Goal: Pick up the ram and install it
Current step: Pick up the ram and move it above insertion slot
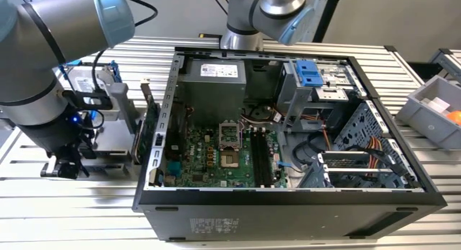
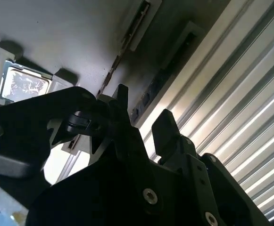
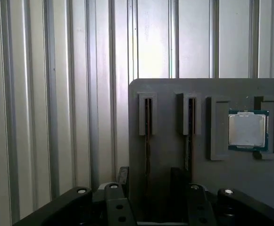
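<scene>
Black two-finger gripper (image 3: 151, 171) released, jaws apart, straddling the slim dark ram stick (image 3: 147, 136), which stands on edge in a grey slotted plastic holder (image 3: 167, 92).

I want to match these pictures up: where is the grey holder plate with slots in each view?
Exterior view: the grey holder plate lies on the ribbed table, at the exterior view's left of the computer case.
First wrist view: the plate is just beyond the gripper, carrying a silver chip.
Second wrist view: the plate is beyond the gripper, seen at a slant.
Shared landmark: the ribbed table.
</scene>
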Action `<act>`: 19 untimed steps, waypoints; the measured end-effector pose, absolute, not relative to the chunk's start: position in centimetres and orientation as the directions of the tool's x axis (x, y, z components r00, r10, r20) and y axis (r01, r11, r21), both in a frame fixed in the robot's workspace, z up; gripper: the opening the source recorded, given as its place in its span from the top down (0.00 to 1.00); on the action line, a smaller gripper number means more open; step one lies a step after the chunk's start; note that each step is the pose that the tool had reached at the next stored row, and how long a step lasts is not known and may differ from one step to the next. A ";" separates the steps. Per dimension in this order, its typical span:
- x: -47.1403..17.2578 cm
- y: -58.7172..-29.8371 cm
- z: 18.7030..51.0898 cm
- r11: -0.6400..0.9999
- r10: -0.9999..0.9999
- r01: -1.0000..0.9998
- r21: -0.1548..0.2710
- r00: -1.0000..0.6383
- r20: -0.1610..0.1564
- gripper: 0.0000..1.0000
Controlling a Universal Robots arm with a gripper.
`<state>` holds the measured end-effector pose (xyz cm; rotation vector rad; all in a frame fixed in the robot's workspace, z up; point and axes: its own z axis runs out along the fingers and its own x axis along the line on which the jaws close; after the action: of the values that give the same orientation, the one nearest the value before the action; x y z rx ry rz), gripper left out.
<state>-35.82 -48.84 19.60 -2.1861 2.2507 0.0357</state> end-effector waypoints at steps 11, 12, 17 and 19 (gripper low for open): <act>-35.8 -48.8 19.3 0.029 -0.999 -0.999 0.014 -0.029 -0.018 1.00; -35.8 -48.8 19.3 0.029 -0.999 -0.999 0.014 -0.029 -0.018 1.00; -35.8 -48.8 19.2 0.029 -0.999 -0.999 0.014 -0.029 -0.018 1.00; -35.8 -48.8 19.2 0.029 -0.999 -0.999 0.014 -0.029 -0.018 1.00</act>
<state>-35.84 -48.85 19.23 -2.1863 2.2508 0.0358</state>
